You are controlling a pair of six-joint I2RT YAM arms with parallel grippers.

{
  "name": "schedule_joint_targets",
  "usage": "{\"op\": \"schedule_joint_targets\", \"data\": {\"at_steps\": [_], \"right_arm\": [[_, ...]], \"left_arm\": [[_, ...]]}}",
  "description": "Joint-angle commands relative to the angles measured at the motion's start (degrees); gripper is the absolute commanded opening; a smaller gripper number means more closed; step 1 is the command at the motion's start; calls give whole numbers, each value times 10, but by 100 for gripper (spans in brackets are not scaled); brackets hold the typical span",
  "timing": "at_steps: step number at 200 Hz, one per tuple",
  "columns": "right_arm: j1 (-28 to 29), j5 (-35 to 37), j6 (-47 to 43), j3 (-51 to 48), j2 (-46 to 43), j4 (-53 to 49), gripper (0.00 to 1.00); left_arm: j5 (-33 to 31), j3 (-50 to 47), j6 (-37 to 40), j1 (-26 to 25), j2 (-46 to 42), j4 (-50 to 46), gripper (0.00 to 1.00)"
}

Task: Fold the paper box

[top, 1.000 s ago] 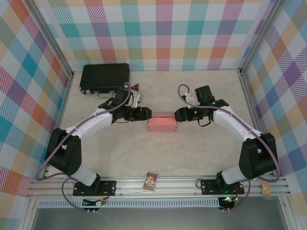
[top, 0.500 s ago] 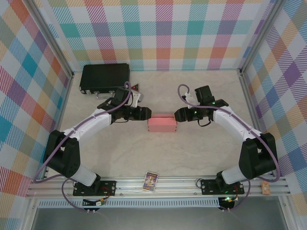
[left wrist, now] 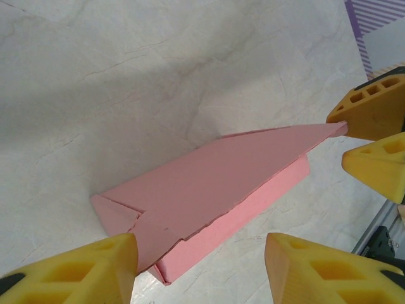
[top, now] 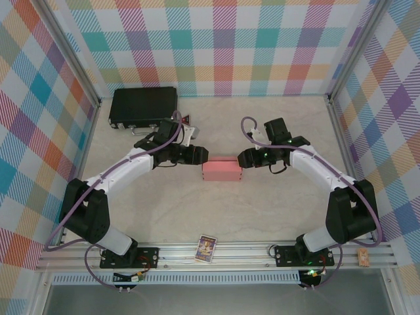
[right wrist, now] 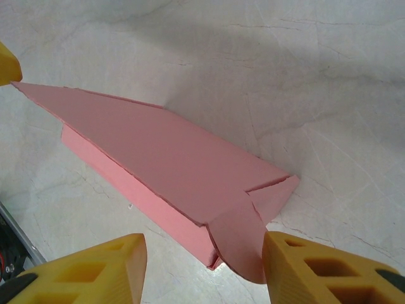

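Top external view: the paper box lies flat near the middle of the table, a low salmon-pink rectangle with its long side running left to right. The left gripper is at the box's far-left corner and the right gripper at its far-right corner, the two pointing at each other along the far edge. A black case sits well apart at the back left. Left wrist view: the left gripper has its jaws apart, with the near end of the box between them. One finger overlaps the folded end flap; contact cannot be told. Bare table separates the box from the other finger. The top panel's far tip meets a finger of the right gripper. Right wrist view: the right gripper is also spread, nothing clamped. The box ends between its fingers, with a curled end flap just beside one finger.
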Motion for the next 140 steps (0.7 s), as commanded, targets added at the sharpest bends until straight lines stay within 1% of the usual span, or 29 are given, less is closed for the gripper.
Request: {"op": "schedule_joint_targets", "data": {"at_steps": [1, 17, 37, 68, 93, 140], "right_arm": [[4, 2, 2, -8, 3, -12, 52], [4, 3, 2, -8, 4, -12, 51], [4, 0, 3, -9, 4, -11, 50], [6, -6, 8, -9, 6, -9, 47], [8, -11, 13, -10, 6, -3, 45], [11, -20, 21, -9, 9, 5, 41]], "left_arm": [[-25, 17, 11, -5, 7, -30, 57], [-30, 15, 11, -6, 6, -31, 58], [-22, 15, 11, -8, 9, -30, 58], [-11, 17, 10, -16, 15, -27, 55], [-9, 18, 1, -20, 21, -24, 48], [-10, 24, -6, -22, 26, -27, 45]]}}
